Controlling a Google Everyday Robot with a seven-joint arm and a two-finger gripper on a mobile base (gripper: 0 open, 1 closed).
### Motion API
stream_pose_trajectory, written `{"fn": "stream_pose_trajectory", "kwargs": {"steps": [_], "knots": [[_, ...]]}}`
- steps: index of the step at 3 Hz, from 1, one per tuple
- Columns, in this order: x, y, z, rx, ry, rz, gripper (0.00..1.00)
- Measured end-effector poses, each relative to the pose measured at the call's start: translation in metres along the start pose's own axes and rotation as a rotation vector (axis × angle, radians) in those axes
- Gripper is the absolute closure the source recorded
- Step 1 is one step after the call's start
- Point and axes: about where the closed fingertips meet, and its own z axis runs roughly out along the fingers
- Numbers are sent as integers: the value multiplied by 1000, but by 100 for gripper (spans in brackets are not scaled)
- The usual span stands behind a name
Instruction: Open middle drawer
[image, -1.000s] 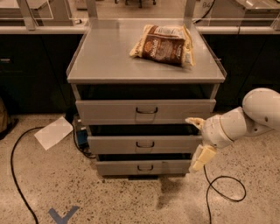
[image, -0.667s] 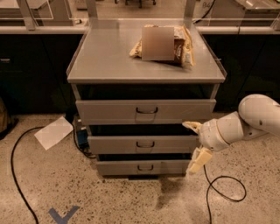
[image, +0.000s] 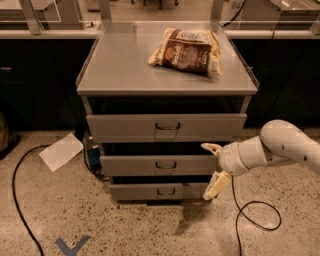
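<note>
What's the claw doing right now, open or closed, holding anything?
The claw is open, holding nothing, beside the right end of the middle drawer.

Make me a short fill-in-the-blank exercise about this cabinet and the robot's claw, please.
1. The snack bag lies on ____ of the cabinet.
2. The open claw is at the ____ end, as the camera sees it, of the middle drawer.
3. The sheet of paper lies on the ____.
Missing words: top; right; floor.
</note>
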Motion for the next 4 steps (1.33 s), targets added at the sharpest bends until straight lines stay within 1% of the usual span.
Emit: {"fn": "stream_pose_trajectory", "kwargs": {"steps": [1,2,3,4], "knots": [[13,-9,24,15,12,8,0],[35,-17,43,33,31,45,0],[39,-15,48,25,26,54,0],[53,-14,76,-14,7,64,0]]}}
